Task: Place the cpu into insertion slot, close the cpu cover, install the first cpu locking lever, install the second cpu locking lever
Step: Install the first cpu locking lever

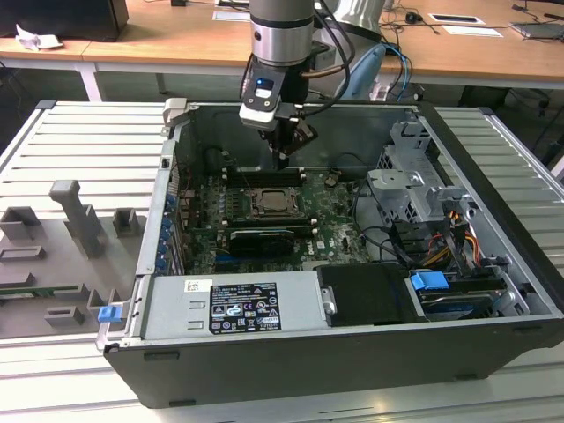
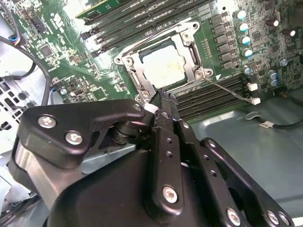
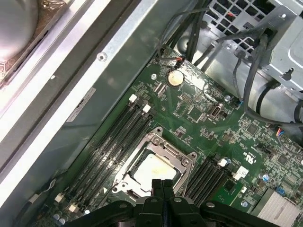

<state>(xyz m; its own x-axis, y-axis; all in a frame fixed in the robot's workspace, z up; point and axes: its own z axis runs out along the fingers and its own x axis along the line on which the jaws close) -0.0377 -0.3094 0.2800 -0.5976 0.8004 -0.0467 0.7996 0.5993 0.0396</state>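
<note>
The cpu (image 2: 163, 64) lies flat in the insertion slot (image 1: 269, 204) on the green board, its pale metal top showing through the window of the cpu cover (image 2: 189, 45). The silver cover is down over the chip in both wrist views, with the cpu (image 3: 154, 170) inside the cover (image 3: 179, 158). A thin metal lever rod (image 2: 227, 90) runs out from one corner of the socket. My gripper (image 1: 280, 160) hangs just above the socket's far edge, fingers pressed together and holding nothing. Its tip (image 2: 163, 97) points at the socket rim; the closed fingertips (image 3: 161, 185) sit beside the chip.
Long black memory slots (image 2: 213, 94) flank the socket on both sides. A grey power-supply box (image 1: 233, 304) fills the case's near side, and a drive cage with cables (image 1: 414, 189) stands at the exterior view's right. Grey fixtures (image 1: 79, 220) sit on the slatted table at its left.
</note>
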